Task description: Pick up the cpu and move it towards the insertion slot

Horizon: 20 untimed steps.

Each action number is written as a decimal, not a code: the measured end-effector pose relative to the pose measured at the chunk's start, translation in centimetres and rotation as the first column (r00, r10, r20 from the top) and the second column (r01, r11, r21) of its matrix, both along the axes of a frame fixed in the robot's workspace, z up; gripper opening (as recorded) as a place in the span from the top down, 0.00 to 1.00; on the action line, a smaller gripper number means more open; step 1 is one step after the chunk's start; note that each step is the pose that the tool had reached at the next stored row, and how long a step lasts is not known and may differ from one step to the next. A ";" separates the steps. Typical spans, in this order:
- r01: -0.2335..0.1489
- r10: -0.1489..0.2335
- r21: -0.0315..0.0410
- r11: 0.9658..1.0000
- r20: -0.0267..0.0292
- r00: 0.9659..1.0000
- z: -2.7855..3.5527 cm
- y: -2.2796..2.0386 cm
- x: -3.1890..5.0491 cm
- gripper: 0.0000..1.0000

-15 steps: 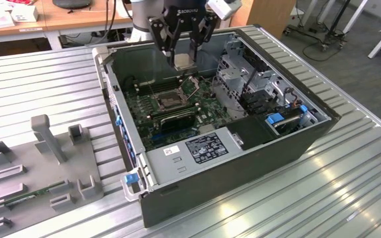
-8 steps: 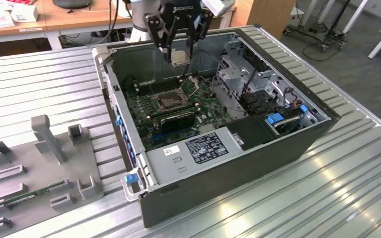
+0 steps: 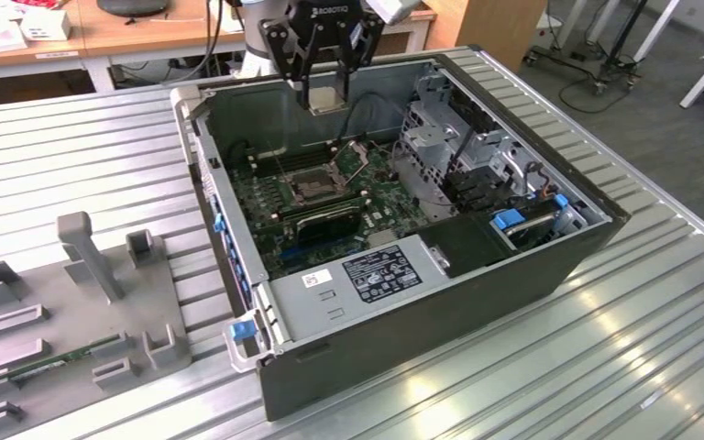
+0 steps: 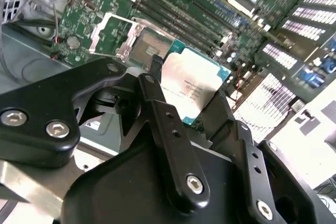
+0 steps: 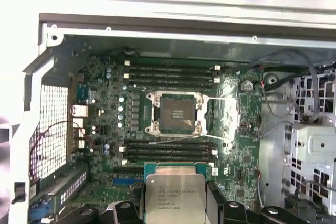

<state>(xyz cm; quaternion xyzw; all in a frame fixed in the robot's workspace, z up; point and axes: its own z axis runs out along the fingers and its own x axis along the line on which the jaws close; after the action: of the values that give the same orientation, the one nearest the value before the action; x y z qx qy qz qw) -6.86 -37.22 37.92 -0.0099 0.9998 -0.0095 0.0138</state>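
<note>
Cpu (image 5: 175,198) brushed silvery metal; tool (image 5: 175,211) glossy black.

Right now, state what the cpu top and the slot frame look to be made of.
The cpu top: pale, matte silvery lid, probably metal; it shows soft, even sheen. The slot frame: bright bare metal, judging by sharp glints along its edges, around a dark centre.

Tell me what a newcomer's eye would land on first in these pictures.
First, the black claw shut on the cpu, held in the air above the far end of the open computer case. Next, the insertion slot on the green circuit board, its metal frame open and its dark centre bare, with the cpu not yet over it. On the exterior view's left, a grey plastic tray sits on the ribbed metal table.
</note>
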 end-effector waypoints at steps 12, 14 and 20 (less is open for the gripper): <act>0.000 0.000 0.000 1.000 0.000 1.000 -1.51 1.15 0.14 0.45; 0.000 0.000 0.000 1.000 0.000 1.000 -1.84 1.45 0.21 0.45; 0.000 0.000 0.000 1.000 0.000 1.000 -2.58 2.63 0.84 0.45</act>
<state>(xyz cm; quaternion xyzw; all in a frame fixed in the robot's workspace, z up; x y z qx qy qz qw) -6.02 -34.59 35.34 -0.0099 0.9998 -0.0095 0.0138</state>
